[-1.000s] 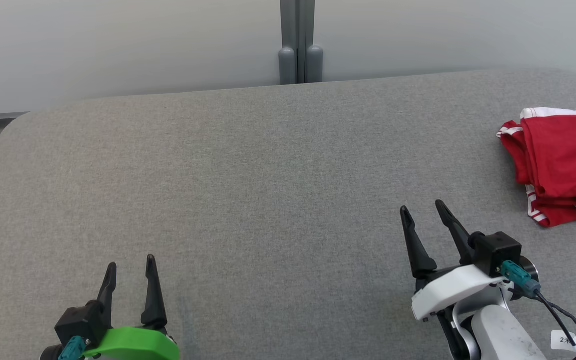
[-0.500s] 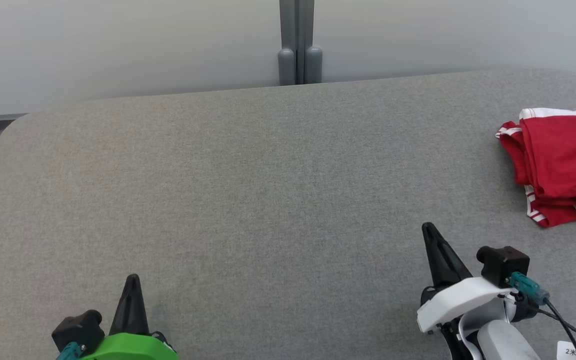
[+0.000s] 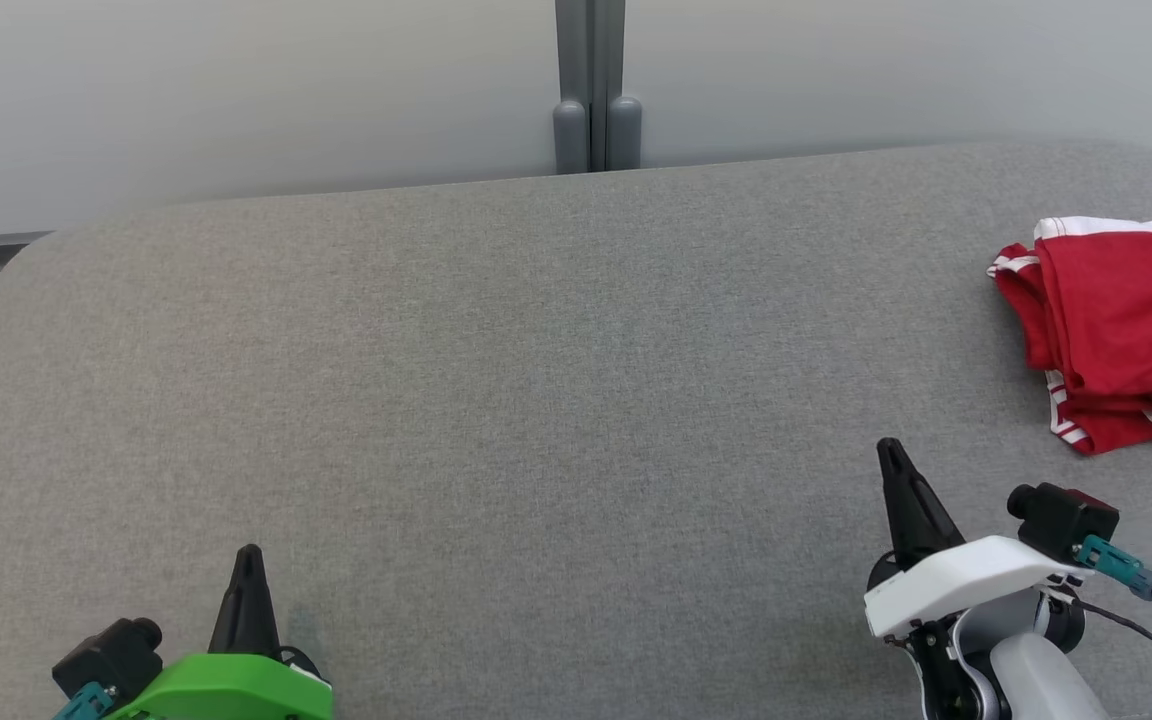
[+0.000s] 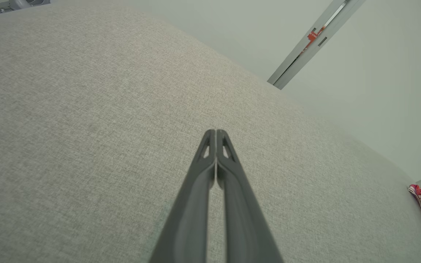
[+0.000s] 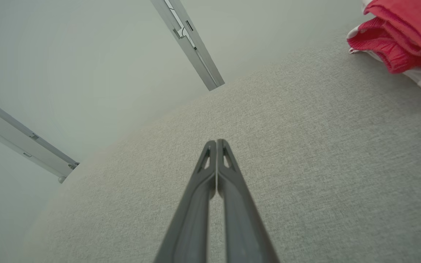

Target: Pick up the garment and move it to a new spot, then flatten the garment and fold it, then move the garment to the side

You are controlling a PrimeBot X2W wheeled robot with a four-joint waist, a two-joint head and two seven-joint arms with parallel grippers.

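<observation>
Garment (image 3: 1126, 330) (red, folded) lies set aside, ahead-right of our right gripper (image 3: 893, 450), so that and our left gripper (image 3: 248, 555) sit closed, empty.

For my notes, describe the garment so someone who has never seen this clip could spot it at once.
Start from the wide grey fabric-covered table. Follow it to its right side, past the right gripper, where the garment lies in a layered bundle running off the picture's edge. Bright red cloth with white striped trim sets it apart from the plain grey around it.
</observation>
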